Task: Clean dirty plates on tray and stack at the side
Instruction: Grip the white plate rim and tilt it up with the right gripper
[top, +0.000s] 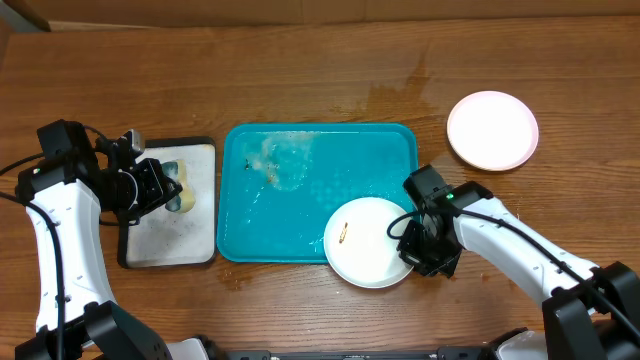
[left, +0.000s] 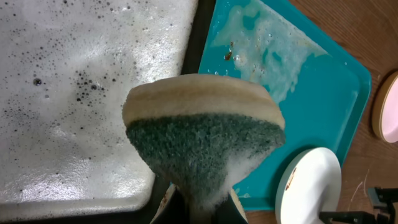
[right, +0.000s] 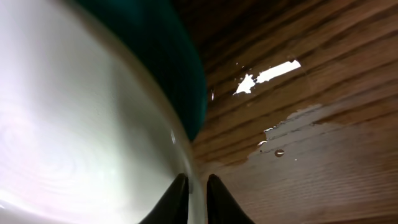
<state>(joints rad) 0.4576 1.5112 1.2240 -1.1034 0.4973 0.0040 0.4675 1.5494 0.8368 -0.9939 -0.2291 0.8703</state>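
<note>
Right at my right gripper (right: 198, 200), the fingers sit on either side of the white plate (top: 368, 242), clamped on its thin rim. That's my first worry. The hold is narrow and at the edge, and everything here looks wet, so the plate could swivel or slide out as I lift.

Just under my fingers the plate rides over the near right corner of the blue tray (top: 300, 215), partly in the tray and partly over bare table (top: 330, 60). If I drag instead of lifting, I reckon the tray's raised rim could catch the plate or the tray could shift.

A brown smear (top: 344, 234) sits on the plate's far side from my grip, so it needs scrubbing before stacking.

Beside my fingers the wood has wet patches (right: 267, 71), which makes a slippery place to set anything down. Behind my wrist the table edge is near, with little room. Ahead and to the right is open wood up to the pale plate (top: 492, 130), well apart, so that's my free lane.

Far across, my left gripper (left: 198, 208) is squeezed tight on the sponge (left: 202, 137), above the small tray (top: 170, 235) of suds. It may drip when it crosses, and our arms could crowd each other over the plate.
</note>
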